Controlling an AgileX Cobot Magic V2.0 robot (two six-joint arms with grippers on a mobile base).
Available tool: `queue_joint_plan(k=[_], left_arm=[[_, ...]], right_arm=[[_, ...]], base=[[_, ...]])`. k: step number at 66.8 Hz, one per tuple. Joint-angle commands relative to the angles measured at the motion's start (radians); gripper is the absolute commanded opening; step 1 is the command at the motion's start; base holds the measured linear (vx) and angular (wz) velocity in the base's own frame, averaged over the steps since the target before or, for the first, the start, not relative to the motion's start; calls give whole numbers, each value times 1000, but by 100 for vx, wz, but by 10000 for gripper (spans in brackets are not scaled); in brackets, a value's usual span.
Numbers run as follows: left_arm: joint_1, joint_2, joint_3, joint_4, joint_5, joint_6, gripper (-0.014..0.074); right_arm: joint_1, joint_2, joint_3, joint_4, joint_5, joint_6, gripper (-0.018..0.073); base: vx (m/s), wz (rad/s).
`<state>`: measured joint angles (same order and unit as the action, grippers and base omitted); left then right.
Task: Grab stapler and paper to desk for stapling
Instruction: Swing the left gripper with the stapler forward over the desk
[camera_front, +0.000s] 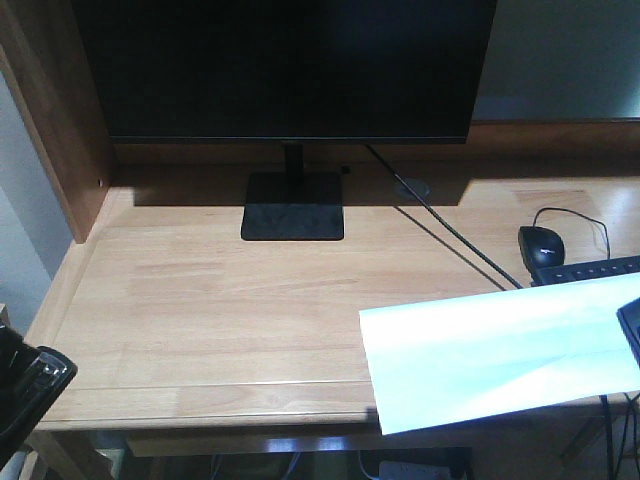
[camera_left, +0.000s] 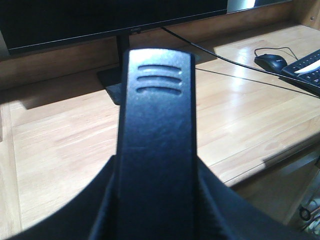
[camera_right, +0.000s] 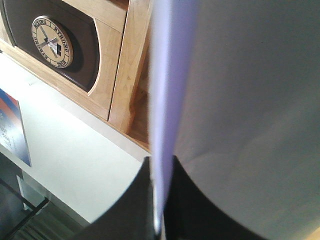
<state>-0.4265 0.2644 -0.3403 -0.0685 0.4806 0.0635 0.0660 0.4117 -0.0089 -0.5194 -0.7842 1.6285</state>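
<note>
You had one wide, light wooden desk (camera_front: 200, 300) with a butcher-block top in front of you. One large black flat monitor (camera_front: 285, 65) stood on its square black base at the back.

One plain white rectangular sheet of paper (camera_front: 490, 345) hung over the desk's front right part. Its near corner reached past the front edge, and its far edge covered part of the one black keyboard (camera_front: 590, 270). Your right hand (camera_right: 159, 200) was pinched together on that paper. In the right wrist view the sheet ran edge-on straight up out of the two dark fingers (camera_right: 135, 210). You could not tell whether the paper touched the desk.

One black computer mouse (camera_front: 541, 243) with its thin cord lay just behind the keyboard.

One small black stapler (camera_left: 157, 140), with three moulded ridges near its tip, sat in your left hand (camera_left: 155, 215), which was clamped on its sides. It was held off the desk's front left corner, not on the wood. Its tip pointed toward the monitor's base.
</note>
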Motion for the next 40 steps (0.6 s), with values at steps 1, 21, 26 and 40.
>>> queue_joint_plan(k=[1,21,26,40], left_arm=[[-3,7,-31,-8,-121,-2,-7],[-3,7,-31,-8,-122,-2,-7],[-3,7,-31,-8,-128,-2,-7],[-3,7,-31,-8,-130,-2,-7]], right_arm=[[-4,6,-29,23,-66,-12,-6],[-4,6,-29,23,-66,-12,-6],[-4,6,-29,23,-66,-12,-6],[-4,6,-29,23,-66,-12,-6]], base=[[0,0],[0,0],[0,0],[0,0]])
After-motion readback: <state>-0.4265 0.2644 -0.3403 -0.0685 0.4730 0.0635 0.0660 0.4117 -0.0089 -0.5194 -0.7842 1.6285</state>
